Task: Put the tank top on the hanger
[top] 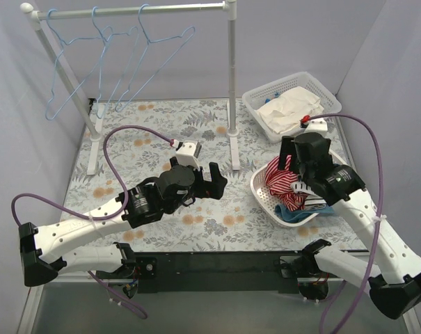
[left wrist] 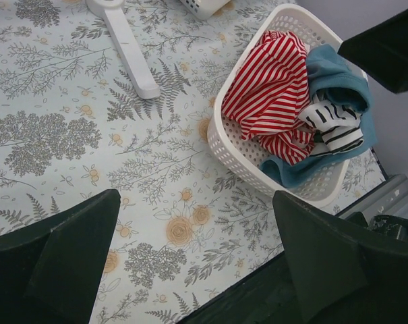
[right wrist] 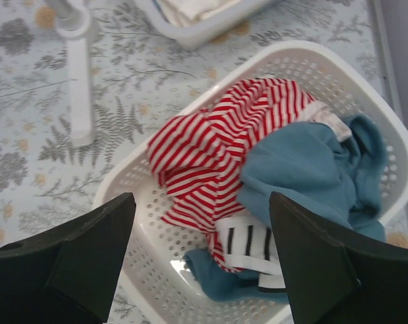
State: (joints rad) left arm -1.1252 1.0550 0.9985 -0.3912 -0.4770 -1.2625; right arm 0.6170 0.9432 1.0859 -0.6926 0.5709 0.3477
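Limp, light tank top (right wrist: 305, 169), centre-right in the laundry basket (right wrist: 284, 48): pinch its exposed fold. The left gripper (left wrist: 195, 209) and right gripper (right wrist: 200, 216) gape empty.

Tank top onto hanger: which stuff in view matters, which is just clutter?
Job: tank top in the near basket; hanger, any of three on the rail; left hand and right hand, both open.
Lying about: red-striped garment, black-and-white cloth, white cloths in the far basket.
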